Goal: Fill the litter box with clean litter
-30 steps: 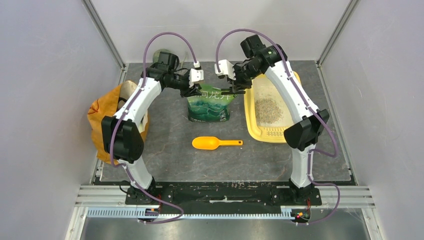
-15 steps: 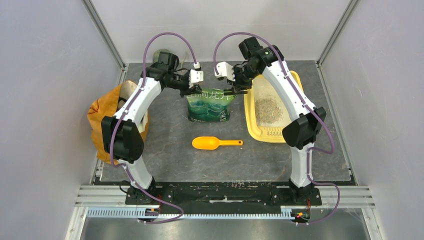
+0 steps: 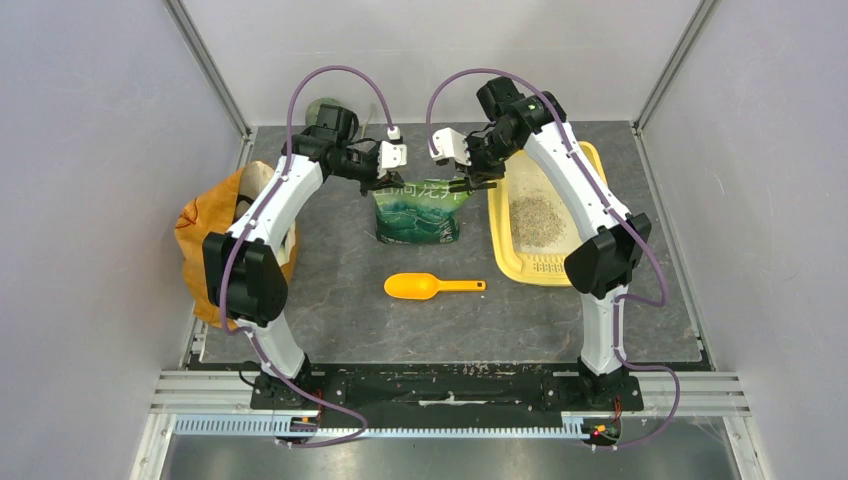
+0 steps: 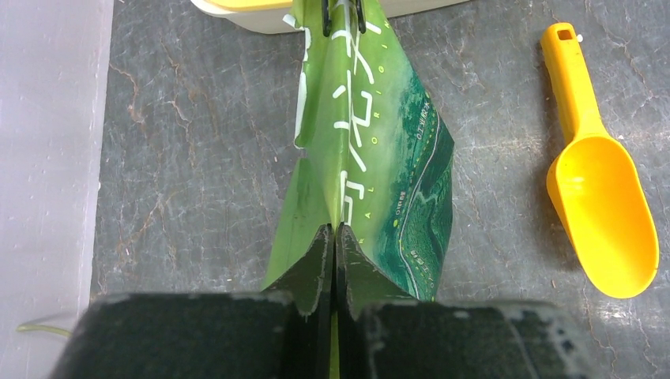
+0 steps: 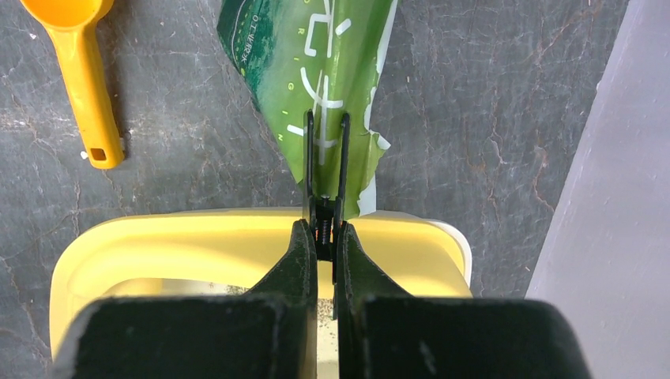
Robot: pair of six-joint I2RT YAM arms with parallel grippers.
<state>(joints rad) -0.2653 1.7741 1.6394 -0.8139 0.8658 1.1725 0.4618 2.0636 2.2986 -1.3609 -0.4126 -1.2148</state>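
Observation:
The yellow litter box (image 3: 575,165) lies at the right and holds a loose pile of grey-beige clean litter (image 3: 537,213). Its rim also shows in the right wrist view (image 5: 197,237). A green printed pouch (image 3: 418,212) stands upright just left of the box. My left gripper (image 3: 385,181) is shut on the pouch's top edge at its left end (image 4: 333,237). My right gripper (image 3: 462,183) is shut on a black clip (image 5: 325,158) held open astride the pouch's right top corner (image 5: 324,71), just above the box's near rim.
An orange scoop (image 3: 430,288) lies on the dark mat in front of the pouch, its handle pointing right; it also shows in the left wrist view (image 4: 604,197). An orange-yellow bag (image 3: 205,240) stands at the left edge. Grey walls enclose the workspace.
My right gripper and wrist have shifted slightly down, still on the clip. The left gripper and the pouch have hardly moved.

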